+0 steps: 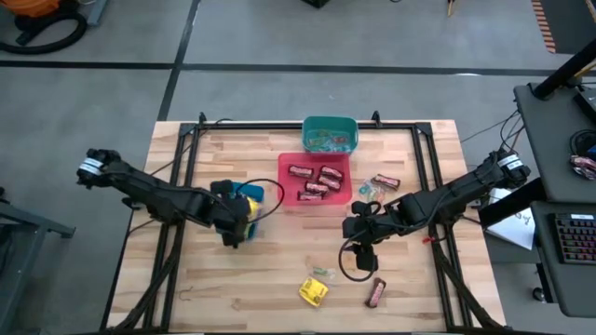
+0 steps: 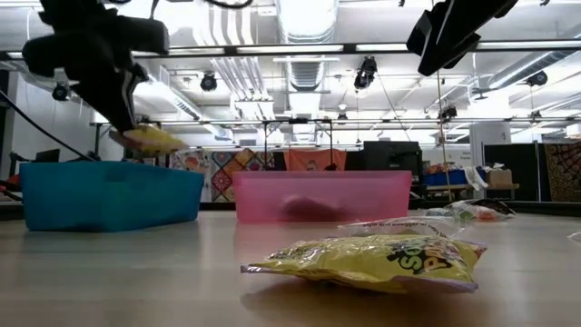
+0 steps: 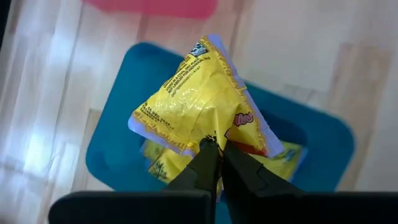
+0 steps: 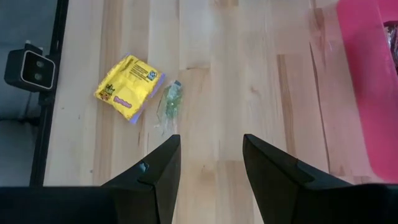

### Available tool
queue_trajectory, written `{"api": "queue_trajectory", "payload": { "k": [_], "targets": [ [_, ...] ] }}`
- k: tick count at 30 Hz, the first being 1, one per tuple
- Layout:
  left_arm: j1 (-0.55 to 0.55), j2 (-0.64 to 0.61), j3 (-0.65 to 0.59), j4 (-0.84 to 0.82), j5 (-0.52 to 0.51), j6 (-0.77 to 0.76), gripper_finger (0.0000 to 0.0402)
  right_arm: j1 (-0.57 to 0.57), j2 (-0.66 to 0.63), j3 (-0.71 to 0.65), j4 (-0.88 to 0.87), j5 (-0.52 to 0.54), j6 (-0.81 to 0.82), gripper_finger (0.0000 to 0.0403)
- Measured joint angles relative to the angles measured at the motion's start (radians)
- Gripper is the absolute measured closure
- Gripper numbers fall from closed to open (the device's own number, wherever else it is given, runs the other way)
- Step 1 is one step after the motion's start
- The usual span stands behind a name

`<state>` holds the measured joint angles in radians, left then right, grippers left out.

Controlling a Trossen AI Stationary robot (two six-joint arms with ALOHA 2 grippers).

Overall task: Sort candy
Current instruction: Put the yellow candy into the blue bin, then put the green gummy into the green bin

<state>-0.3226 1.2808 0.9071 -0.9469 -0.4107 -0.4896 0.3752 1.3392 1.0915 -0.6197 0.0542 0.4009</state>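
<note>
Above the blue bin (image 3: 118, 155), left fingers (image 3: 208, 165) pinch a yellow packet (image 3: 193, 102); right fingers (image 4: 165, 162) partly open, empty.

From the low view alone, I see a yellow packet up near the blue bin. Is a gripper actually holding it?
Observer: Yes. The left wrist view shows the left gripper shut on the yellow packet, pinching its lower edge.
Operator: Is it over the bin or beside it?
Observer: Over it. From the left wrist, the blue bin lies directly beneath, with another yellow packet already inside.
Operator: And the other arm?
Observer: The right gripper is open and holds nothing, above bare wood near a loose yellow packet on the table and a small green piece.
Operator: What is in the pink bin?
Observer: From above, the red bin holds several dark oblong bars.
</note>
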Motion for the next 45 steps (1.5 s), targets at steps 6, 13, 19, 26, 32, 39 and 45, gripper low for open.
{"api": "queue_trajectory", "payload": {
  "k": [6,13,19,26,32,39,45],
  "targets": [
    [0.057,0.016,-0.063,0.009,-0.005,-0.028,0.0401,0.000,0.000,0.000,0.005,0.000,0.000,0.0239],
    [0.086,0.043,-0.089,0.025,-0.058,-0.047,0.0378,0.000,0.000,0.000,0.005,0.000,0.002,0.0239],
    [0.086,0.033,-0.084,0.017,-0.045,-0.034,0.0319,0.000,0.000,0.000,0.005,0.000,0.004,0.0239],
    [0.085,0.004,-0.082,0.008,0.071,0.051,0.0279,0.000,0.000,0.000,0.006,0.000,0.003,0.0239],
    [0.103,-0.027,-0.069,0.016,-0.022,0.113,0.0313,0.000,0.000,0.000,0.008,0.045,0.000,0.0239],
    [0.197,-0.025,-0.101,0.069,-0.232,0.131,0.0395,-0.003,0.000,0.000,0.017,0.088,0.000,0.0239],
    [0.246,-0.023,-0.200,0.292,-0.156,0.239,0.0397,-0.003,0.000,0.000,0.032,0.088,0.000,0.0239]
  ]
}}
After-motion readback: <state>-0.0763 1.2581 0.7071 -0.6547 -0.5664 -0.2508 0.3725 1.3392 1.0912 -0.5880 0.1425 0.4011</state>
